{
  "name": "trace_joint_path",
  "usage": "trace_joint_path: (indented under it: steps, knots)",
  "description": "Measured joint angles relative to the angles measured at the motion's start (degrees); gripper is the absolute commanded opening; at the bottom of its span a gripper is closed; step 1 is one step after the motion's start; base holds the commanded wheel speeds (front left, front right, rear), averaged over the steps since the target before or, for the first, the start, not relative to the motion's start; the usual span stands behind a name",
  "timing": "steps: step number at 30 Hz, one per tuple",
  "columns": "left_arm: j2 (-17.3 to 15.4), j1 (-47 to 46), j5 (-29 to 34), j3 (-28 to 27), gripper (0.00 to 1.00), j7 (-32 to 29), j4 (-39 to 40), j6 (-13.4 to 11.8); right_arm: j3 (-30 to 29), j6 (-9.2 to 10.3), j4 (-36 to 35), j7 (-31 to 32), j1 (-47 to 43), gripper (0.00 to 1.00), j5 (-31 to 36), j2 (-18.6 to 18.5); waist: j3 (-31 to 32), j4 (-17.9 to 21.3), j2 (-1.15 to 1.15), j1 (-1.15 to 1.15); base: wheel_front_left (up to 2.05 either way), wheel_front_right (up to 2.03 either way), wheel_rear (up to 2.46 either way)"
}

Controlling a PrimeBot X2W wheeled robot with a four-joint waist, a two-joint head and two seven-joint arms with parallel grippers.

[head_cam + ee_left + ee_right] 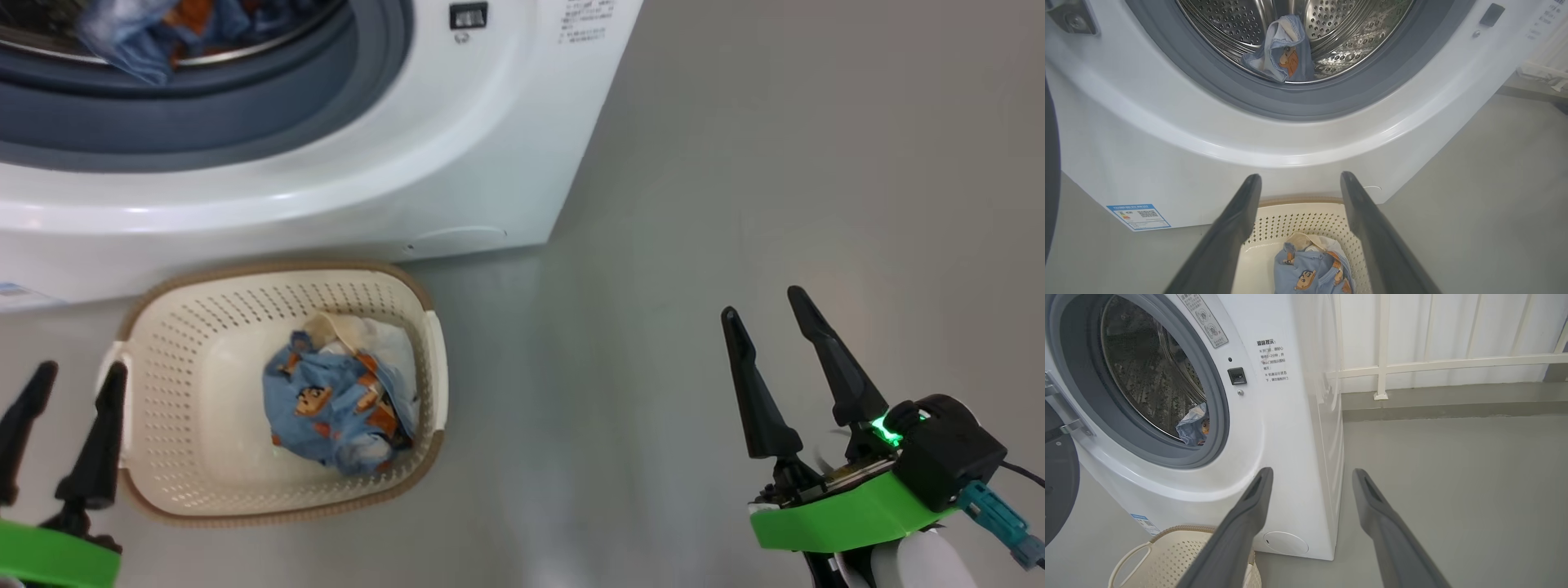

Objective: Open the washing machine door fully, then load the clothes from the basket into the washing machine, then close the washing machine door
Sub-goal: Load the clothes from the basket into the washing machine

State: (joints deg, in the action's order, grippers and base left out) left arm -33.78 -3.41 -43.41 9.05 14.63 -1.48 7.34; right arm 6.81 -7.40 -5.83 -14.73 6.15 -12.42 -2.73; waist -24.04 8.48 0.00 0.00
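The cream basket [171,327] sits on the floor against the front of the white washing machine [457,139]. A bundle of blue bear-print clothes [339,400] with some cream cloth lies in it. One blue garment [1284,53] lies at the front of the steel drum. The washing machine door [1057,486] hangs open at the left, its dark rim showing in the right wrist view. My left gripper [77,371] is open, beside the basket's left handle, nothing between its fingers. My right gripper [763,300] is open over bare floor, well right of the basket.
A blue label sticker [1139,216] is on the washer's lower front. A white railing [1433,363] on a low kerb runs behind the machine to the right. Grey floor [775,163] stretches right of the washer and basket.
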Motion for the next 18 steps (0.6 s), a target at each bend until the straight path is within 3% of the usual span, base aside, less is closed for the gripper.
trace_joint_path:
  steps: [9,18]
  knots:
    - [-3.37,-5.5,-1.49,5.67,1.0,0.0,-0.87,0.0,0.27,0.0,-2.74,0.0,0.76,1.0,-1.87,0.01,-7.07,1.97,0.0,0.0,0.0,0.0,0.0]
    - [-5.02,-13.34,-0.25,13.92,1.0,0.01,-7.26,0.0,1.83,0.0,-4.95,0.0,2.76,1.0,-2.31,0.01,-13.56,3.69,0.0,0.0,0.0,0.0,0.0]
